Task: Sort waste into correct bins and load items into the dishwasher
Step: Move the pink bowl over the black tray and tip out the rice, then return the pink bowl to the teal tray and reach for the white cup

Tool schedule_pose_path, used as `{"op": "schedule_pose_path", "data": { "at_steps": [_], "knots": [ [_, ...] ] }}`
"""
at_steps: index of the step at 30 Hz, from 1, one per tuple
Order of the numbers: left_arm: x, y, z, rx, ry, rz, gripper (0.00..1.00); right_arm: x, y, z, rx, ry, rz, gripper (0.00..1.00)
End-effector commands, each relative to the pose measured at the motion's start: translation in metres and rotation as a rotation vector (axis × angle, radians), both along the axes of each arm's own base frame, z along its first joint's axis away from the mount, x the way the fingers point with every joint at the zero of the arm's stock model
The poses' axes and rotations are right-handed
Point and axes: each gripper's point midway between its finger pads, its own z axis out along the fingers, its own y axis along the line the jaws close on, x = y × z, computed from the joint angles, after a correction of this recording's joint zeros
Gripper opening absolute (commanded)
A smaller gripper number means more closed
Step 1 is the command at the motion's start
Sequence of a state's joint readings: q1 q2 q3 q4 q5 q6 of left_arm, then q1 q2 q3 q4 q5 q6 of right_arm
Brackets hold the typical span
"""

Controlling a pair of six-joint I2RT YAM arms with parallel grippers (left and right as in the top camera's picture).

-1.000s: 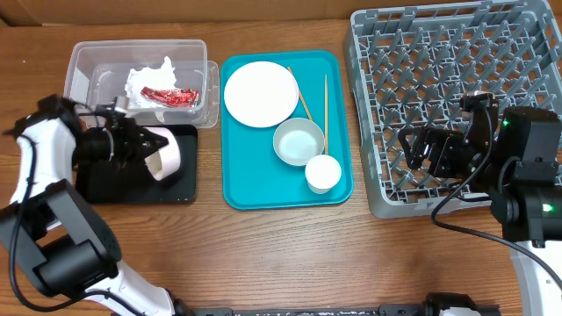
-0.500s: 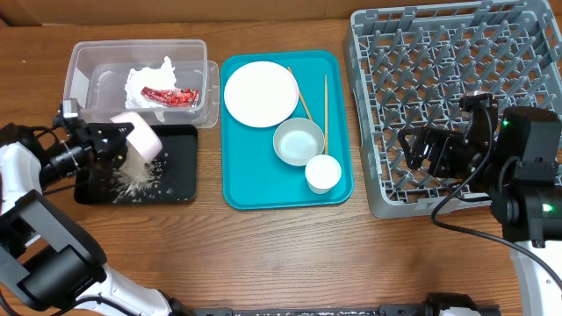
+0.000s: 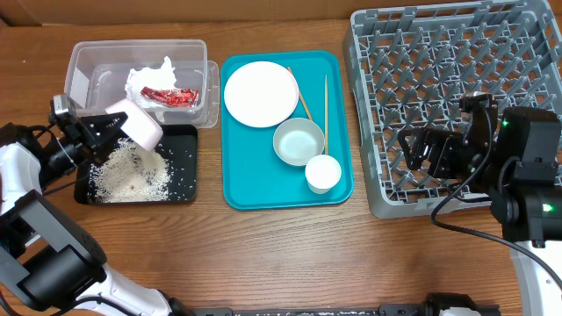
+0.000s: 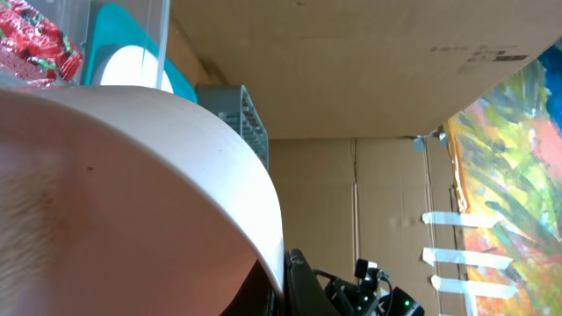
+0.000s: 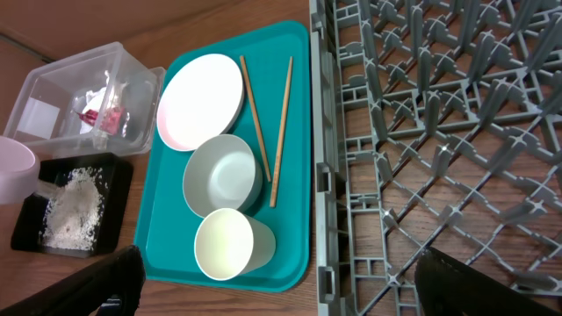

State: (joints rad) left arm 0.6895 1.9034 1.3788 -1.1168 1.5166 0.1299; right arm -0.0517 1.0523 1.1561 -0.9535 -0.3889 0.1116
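My left gripper (image 3: 110,132) is shut on a small pink bowl (image 3: 136,123) and holds it tipped over the black tray (image 3: 183,133). Whitish rice scraps (image 3: 130,173) lie in a heap in that tray. The bowl's wall (image 4: 132,202) fills the left wrist view, with one dark finger (image 4: 303,285) against its rim. The clear tub (image 3: 88,61) holds the white napkin (image 3: 147,77) and the red wrapper (image 3: 172,96). The plate (image 3: 261,94), a bowl (image 3: 299,140), the cup (image 3: 323,173) and two chopsticks (image 3: 325,105) lie on the teal tray (image 3: 241,189). My right gripper (image 3: 428,149) is open and empty over the grey dish rack (image 3: 457,53).
The right wrist view shows the rack's left wall (image 5: 323,175) next to the teal tray (image 5: 167,263), with the cup (image 5: 230,246) on its side nearest the open gripper (image 5: 290,298). Bare wooden table (image 3: 281,254) runs along the front.
The left gripper tipped the pink bowl further and drew back a little. The rice fell out and now lies heaped in the black tray. The right arm has not moved.
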Motion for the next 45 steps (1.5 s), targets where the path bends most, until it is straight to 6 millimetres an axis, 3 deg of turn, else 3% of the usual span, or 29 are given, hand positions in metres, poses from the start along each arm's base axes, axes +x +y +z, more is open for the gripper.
{"op": "schedule_pose_path", "data": {
  "at_steps": [1,4,6,11,21,25,30,33,36,41,45],
  "knots": [
    [-0.003,-0.001,0.016,-0.036,-0.043,0.008,0.04,0.002,0.000,0.011,0.006,-0.030,0.002,1.00],
    [0.003,0.005,0.002,0.082,-0.058,0.006,0.04,0.002,0.000,0.012,0.005,-0.033,0.002,1.00],
    [0.004,0.009,-0.018,0.117,0.079,0.021,0.04,0.003,0.000,0.013,0.005,-0.041,0.002,1.00],
    [0.003,0.004,-0.001,0.041,0.016,0.009,0.04,0.004,0.001,0.014,0.009,-0.043,0.006,1.00],
    [0.002,-0.002,-0.007,0.054,0.052,-0.005,0.04,0.004,0.001,0.014,0.010,-0.044,0.007,1.00],
    [0.001,-0.023,0.009,0.029,-0.032,-0.054,0.04,0.003,0.001,0.014,0.010,-0.042,0.007,1.00],
    [0.002,-0.077,0.011,0.098,-0.071,-0.200,0.04,0.003,0.001,0.014,0.011,-0.043,0.007,1.00],
    [0.000,-0.116,-0.004,0.248,-0.029,-0.326,0.04,0.002,0.003,0.014,0.018,-0.040,0.014,1.00],
    [-0.006,-0.148,-0.037,0.501,0.043,-0.458,0.04,0.002,0.004,0.014,0.021,-0.037,0.018,1.00],
    [-0.018,-0.168,-0.106,1.027,0.248,-0.581,0.04,0.002,0.004,0.014,0.021,-0.037,0.019,1.00],
    [-0.023,-0.197,-0.126,1.257,0.241,-0.637,0.04,0.002,0.004,0.014,0.021,-0.037,0.018,1.00]
  ]
}}
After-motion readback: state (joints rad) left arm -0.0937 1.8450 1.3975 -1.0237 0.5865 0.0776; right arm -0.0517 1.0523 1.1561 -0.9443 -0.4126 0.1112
